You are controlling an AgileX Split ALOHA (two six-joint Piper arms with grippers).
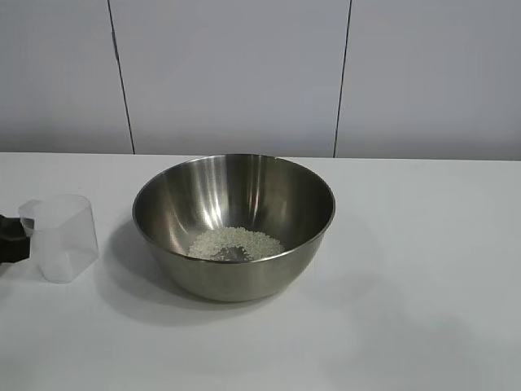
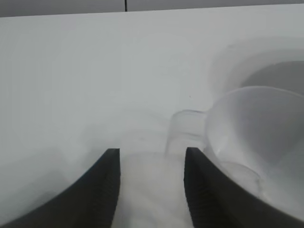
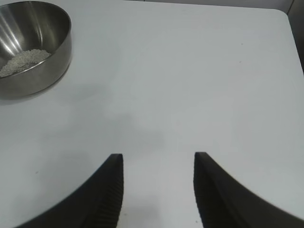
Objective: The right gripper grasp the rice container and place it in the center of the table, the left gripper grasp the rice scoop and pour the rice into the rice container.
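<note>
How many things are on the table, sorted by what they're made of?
Steel: 1, the rice container
Clear plastic: 1, the rice scoop
Grain: 1 heap, the rice inside the container
Total: 3

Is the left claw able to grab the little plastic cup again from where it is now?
Probably yes. The left gripper is open and sits right behind the rice scoop, whose tab handle sticks out just ahead of the fingers. Nothing lies between them; the rice container stands off to the side.
</note>
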